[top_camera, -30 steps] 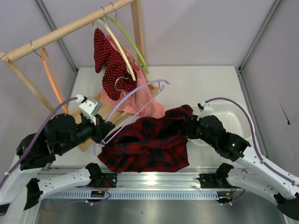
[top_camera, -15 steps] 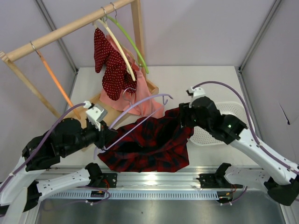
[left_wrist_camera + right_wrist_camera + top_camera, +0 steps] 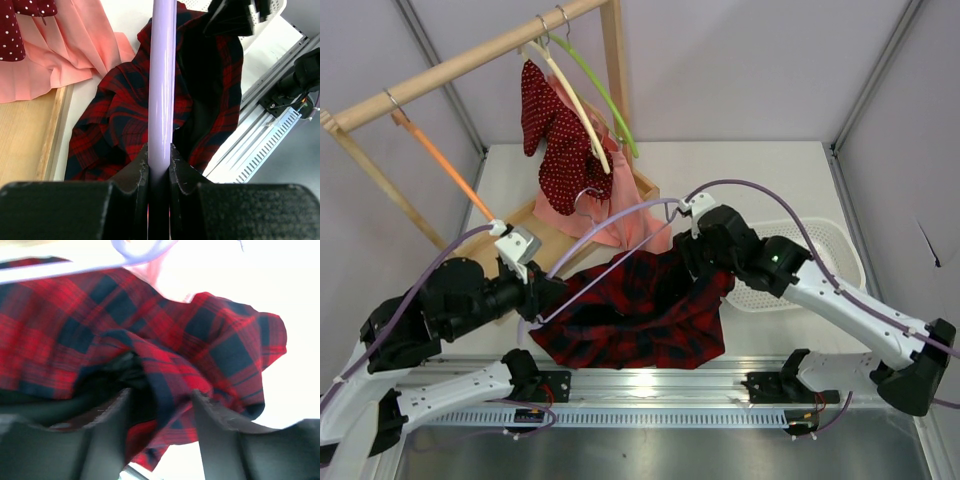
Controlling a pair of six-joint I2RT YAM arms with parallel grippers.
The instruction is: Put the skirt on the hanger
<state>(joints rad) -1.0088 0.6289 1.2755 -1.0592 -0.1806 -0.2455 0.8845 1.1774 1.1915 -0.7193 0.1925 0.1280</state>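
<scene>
Our left gripper [image 3: 160, 152] is closed tight on the hanger [image 3: 162, 75], its two dark fingers [image 3: 134, 172] pressed against either side of the lavender bar, which runs straight out ahead of the fingertips. Directly beneath that bar, and spreading to both sides of it, lies the skirt [image 3: 112, 120], crumpled on the table [image 3: 127, 15] in red and dark plaid folds. The bar passes over it, and we cannot tell whether the two touch. To the left in this hand's view, past the skirt's edge, sit a pink garment [image 3: 60, 65] and, at the far corner, a red dotted garment [image 3: 25, 20], with a wooden board [image 3: 25, 145] nearer in. To the right runs the metal rail [image 3: 260, 145] at the table's edge. Ahead, near the far end of the bar, our right gripper [image 3: 161, 395] is down on the skirt's upper edge. Its fingers [image 3: 220, 440] stand well apart, and a raised fold of the plaid cloth lies loosely in the gap between them. Beyond its fingertips a curve of the hanger shows just above the cloth. Behind the right arm is a white basket [image 3: 825, 245].
</scene>
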